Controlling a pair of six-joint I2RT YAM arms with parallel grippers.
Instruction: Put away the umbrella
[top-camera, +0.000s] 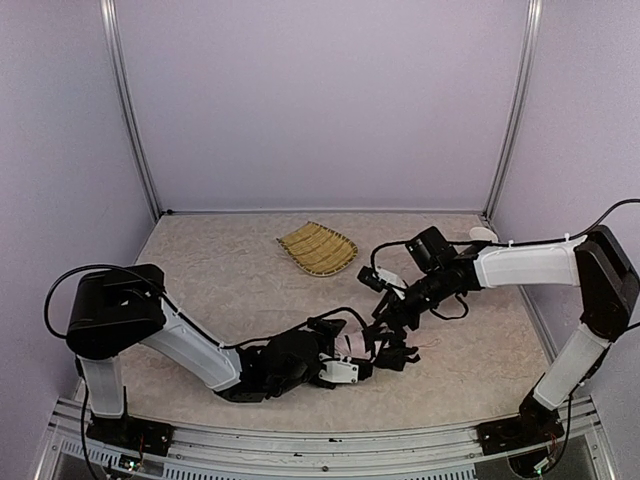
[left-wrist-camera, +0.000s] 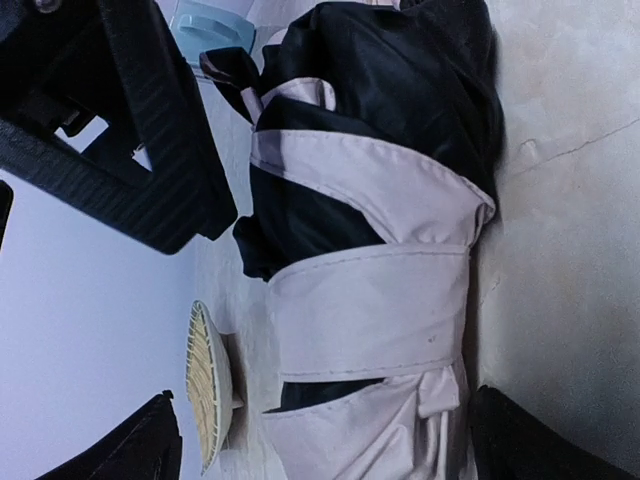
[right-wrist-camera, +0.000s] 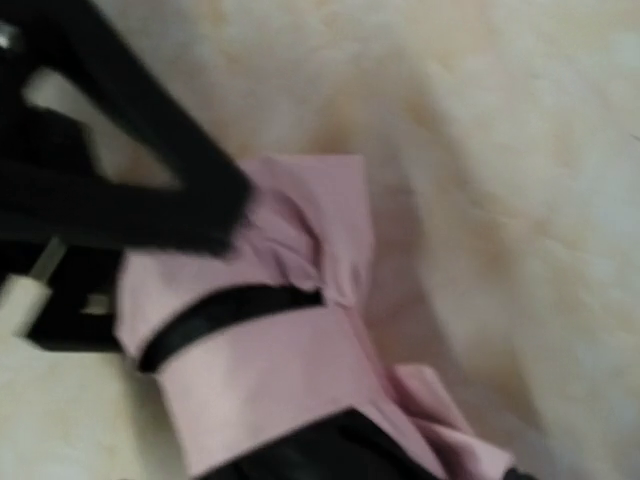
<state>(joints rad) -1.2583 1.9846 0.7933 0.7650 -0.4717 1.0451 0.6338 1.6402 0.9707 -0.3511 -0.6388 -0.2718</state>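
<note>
The umbrella (top-camera: 372, 350) lies folded on the table in front of centre, pale pink with black folds. In the left wrist view the umbrella (left-wrist-camera: 370, 300) fills the middle, its pink strap (left-wrist-camera: 370, 310) wrapped round it. My left gripper (top-camera: 345, 368) straddles it: one fingertip (left-wrist-camera: 520, 445) is against its table side, and the other (left-wrist-camera: 140, 445) stands apart from it, so the jaws are open. My right gripper (top-camera: 398, 322) hovers just behind the bundle. Its wrist view is blurred, shows the umbrella (right-wrist-camera: 270, 380) close below and none of its own fingers.
A woven bamboo tray (top-camera: 317, 248) lies behind the umbrella at mid table; it also shows in the left wrist view (left-wrist-camera: 205, 385). A small white object (top-camera: 483, 235) sits at the back right. Metal frame posts and pale walls surround the table.
</note>
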